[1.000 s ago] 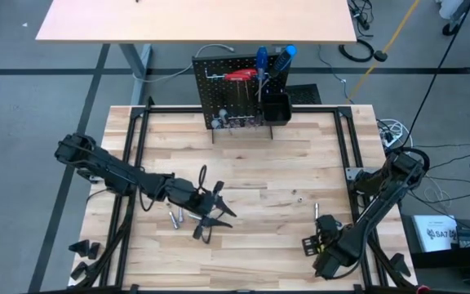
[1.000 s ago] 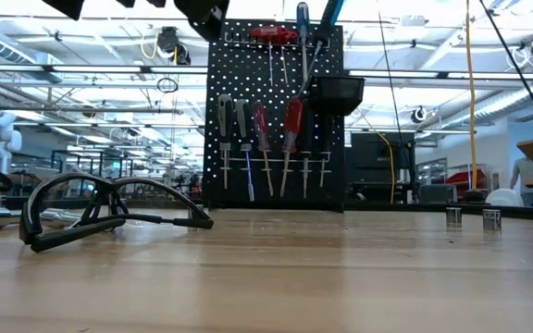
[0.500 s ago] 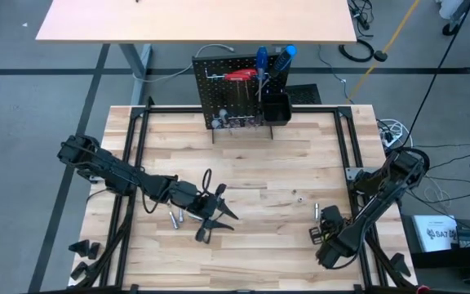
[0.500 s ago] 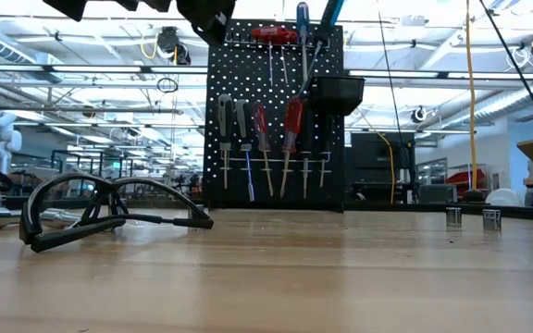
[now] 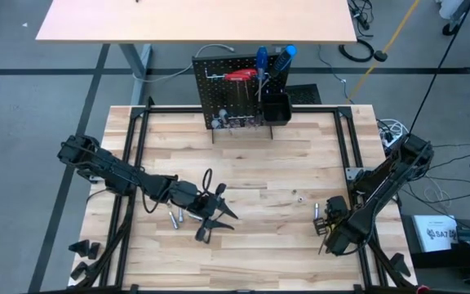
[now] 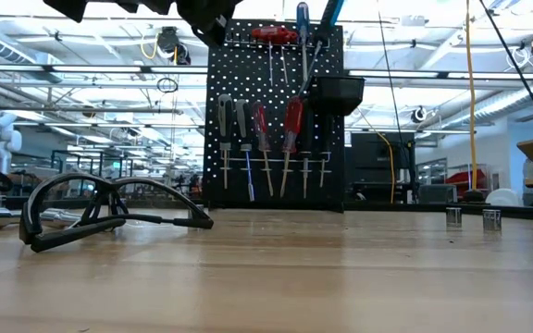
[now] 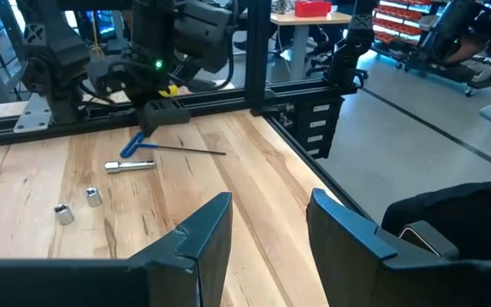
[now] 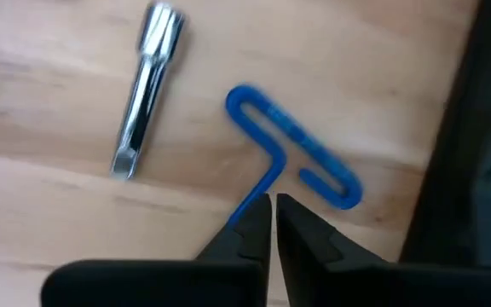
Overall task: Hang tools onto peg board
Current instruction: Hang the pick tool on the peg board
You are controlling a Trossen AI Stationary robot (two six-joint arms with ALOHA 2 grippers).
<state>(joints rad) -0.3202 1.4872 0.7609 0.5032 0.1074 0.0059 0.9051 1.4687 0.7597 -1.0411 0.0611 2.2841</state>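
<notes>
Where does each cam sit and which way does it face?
High: overhead, straight down on the table; both arms show.
Low: tabletop level, facing the peg board; arm parts at top.
Left wrist: across the table to the right arm; open left gripper.
Right wrist: down on the blue hex key; shut right gripper on its shaft.
Shared: silver bit, also.

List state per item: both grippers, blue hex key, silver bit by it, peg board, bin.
Right gripper: shut on the blue T-handle hex key's shaft.
Blue T-handle hex key: flat on the table, not lifted.
Silver bit: lying loose beside the key, untouched.
Left gripper: open, empty.
Peg board: upright, several screwdrivers hung.
Black bin: attached to the board; contents not visible.
</notes>
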